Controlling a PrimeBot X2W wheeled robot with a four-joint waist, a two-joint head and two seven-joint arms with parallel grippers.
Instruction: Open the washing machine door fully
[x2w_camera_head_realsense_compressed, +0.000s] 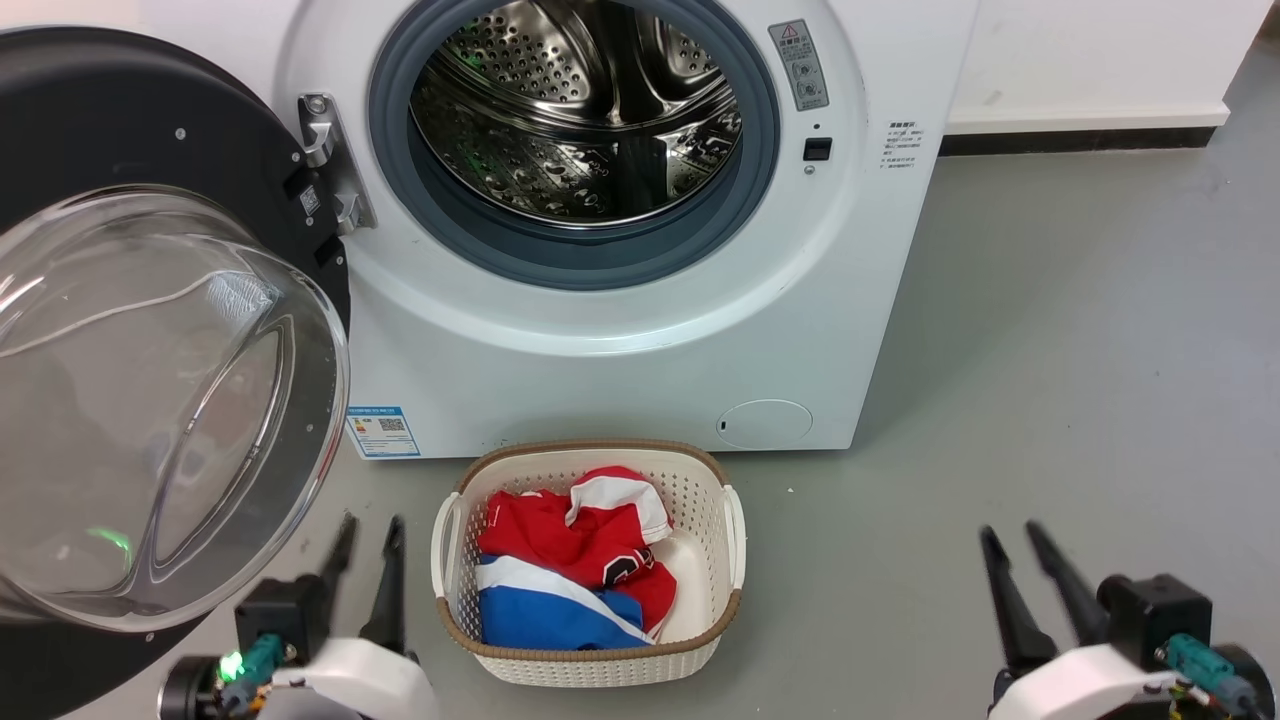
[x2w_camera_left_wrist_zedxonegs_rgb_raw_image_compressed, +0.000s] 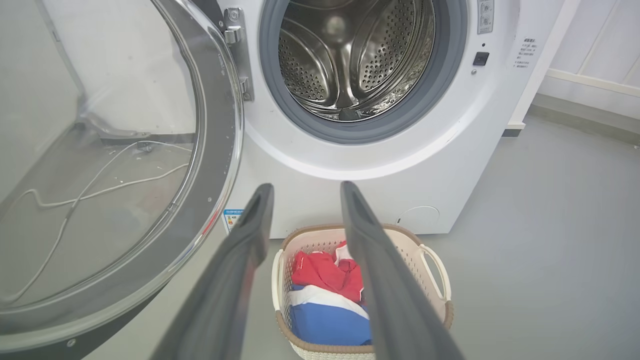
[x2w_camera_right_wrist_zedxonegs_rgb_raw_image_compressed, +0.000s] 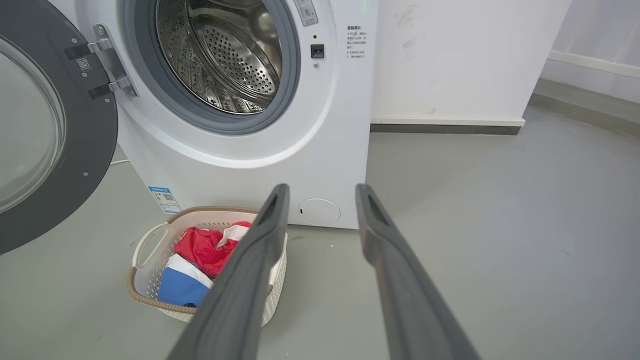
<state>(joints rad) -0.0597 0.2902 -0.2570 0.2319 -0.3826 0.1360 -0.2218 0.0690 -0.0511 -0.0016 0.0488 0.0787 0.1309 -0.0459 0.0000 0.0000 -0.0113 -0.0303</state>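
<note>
two hands low in head view, both holding nothing. left hand (x2w_camera_head_realsense_compressed: 370, 525) fingers spread a little, tips up, just beside the lower edge of the washing machine door (x2w_camera_head_realsense_compressed: 150, 380), contact not clear. right hand (x2w_camera_head_realsense_compressed: 1010, 532) spread too, over bare floor (x2w_camera_head_realsense_compressed: 1050, 350), well apart from the washer (x2w_camera_head_realsense_compressed: 600, 370). door stands wide open to the robot's left on its hinge (x2w_camera_head_realsense_compressed: 330, 160), black ring and clear glass bowl bulging toward the camera. drum (x2w_camera_head_realsense_compressed: 580, 110) opening fully exposed, grey seal (x2w_camera_head_realsense_compressed: 570, 265) around it. basket (x2w_camera_head_realsense_compressed: 590, 447) on the floor just in front of the washer, between the two hands, with red, white and blue clothes (x2w_camera_head_realsense_compressed: 580, 560) in it. left wrist view: door on the left side, fingers apart, pointing toward the basket.
</note>
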